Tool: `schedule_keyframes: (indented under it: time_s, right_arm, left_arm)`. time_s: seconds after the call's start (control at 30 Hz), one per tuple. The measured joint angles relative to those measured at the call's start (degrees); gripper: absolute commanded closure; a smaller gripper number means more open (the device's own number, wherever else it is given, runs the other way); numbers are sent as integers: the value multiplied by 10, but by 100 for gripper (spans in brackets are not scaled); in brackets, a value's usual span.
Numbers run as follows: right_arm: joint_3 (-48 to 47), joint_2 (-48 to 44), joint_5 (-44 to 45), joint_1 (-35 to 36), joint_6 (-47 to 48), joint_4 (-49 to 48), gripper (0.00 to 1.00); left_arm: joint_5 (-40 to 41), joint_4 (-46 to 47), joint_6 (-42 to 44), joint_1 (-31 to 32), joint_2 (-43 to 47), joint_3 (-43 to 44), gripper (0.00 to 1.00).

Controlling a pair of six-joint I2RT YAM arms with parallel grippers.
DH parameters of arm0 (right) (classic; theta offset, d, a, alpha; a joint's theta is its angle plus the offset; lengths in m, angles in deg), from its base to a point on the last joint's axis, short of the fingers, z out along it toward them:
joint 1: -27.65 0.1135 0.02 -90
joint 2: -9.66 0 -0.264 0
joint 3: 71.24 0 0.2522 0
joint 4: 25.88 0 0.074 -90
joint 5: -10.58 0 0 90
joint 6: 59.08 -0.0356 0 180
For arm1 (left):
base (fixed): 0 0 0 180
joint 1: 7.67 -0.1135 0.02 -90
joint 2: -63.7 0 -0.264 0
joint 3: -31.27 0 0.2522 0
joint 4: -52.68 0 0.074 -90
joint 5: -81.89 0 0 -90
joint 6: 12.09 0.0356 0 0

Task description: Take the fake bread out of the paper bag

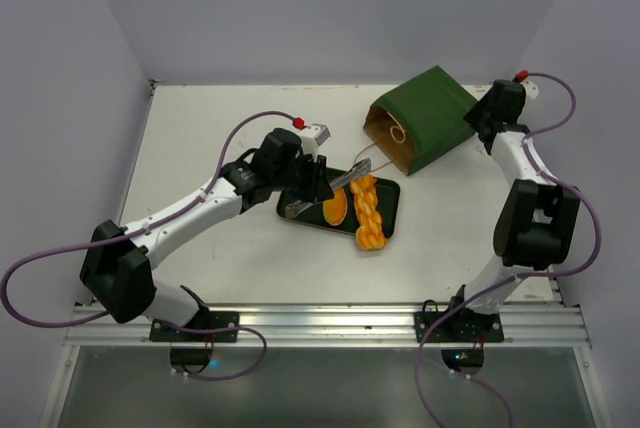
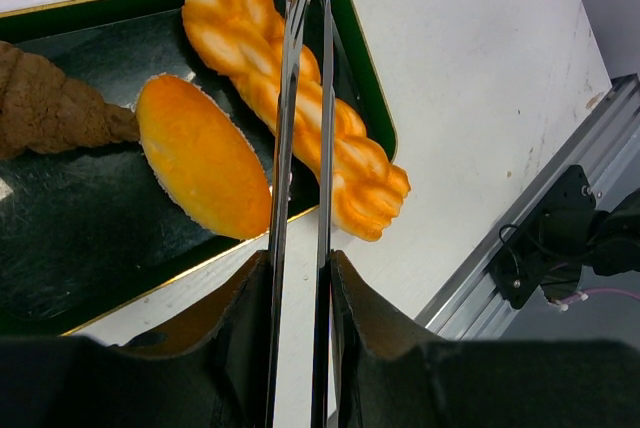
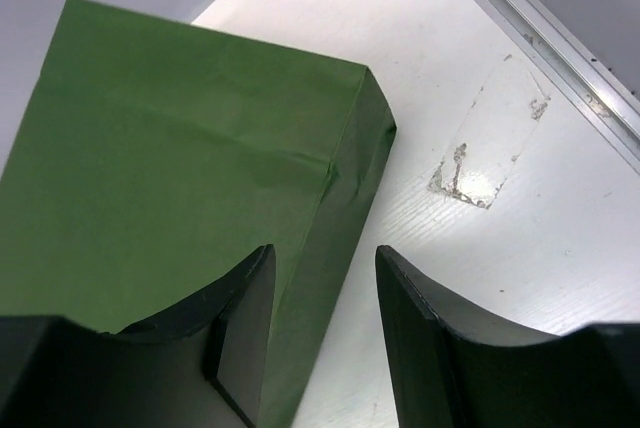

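Observation:
The dark green paper bag (image 1: 425,116) lies on its side at the back right, its brown mouth facing left. An orange braided loaf (image 1: 368,213), an orange oval roll (image 1: 335,210) and a dark brown piece (image 2: 50,108) lie on the black tray (image 1: 391,216). My left gripper (image 1: 315,180) is shut on metal tongs (image 2: 300,98), whose blades reach over the braided loaf (image 2: 300,98) and oval roll (image 2: 200,158). My right gripper (image 1: 478,118) is open at the bag's closed end. In the right wrist view it (image 3: 322,258) straddles the edge of the bag (image 3: 180,168).
A string handle (image 1: 362,161) lies on the table between bag mouth and tray. A worn tape patch (image 3: 480,163) marks the table right of the bag. The aluminium rail (image 1: 320,323) runs along the near edge. Grey walls enclose the table.

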Motion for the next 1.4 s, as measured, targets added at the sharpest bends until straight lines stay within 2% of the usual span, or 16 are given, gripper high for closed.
schedule_keyframes:
  time_s: [0.2,0.47,0.67,0.83,1.03,1.2,1.27,1.4]
  right_arm:
    - [-16,32,9,-13,-63,-3,54]
    - [-44,112,-40,-44,-130,-27,55]
    - [-43,120,-80,-53,-170,-68,56]
    - [-17,120,-119,-67,-212,-117,53]
    - [-11,121,-138,-78,-240,-133,53]
    - [-21,138,-149,-78,-250,-145,68]
    - [-25,147,-153,-77,-255,-153,70]
    - [-31,157,-160,-78,-263,-168,80]
  left_arm:
    - [0,1,-3,0,3,0,68]
    - [0,1,-14,0,5,-1,68]
    - [0,1,-20,0,5,-1,68]
    - [0,1,-21,0,7,-1,68]
    - [0,1,-22,0,8,-1,69]
    - [0,1,-26,0,8,-1,69]
    - [0,1,-26,0,9,-1,69]
    - [0,0,-30,0,9,-1,69]
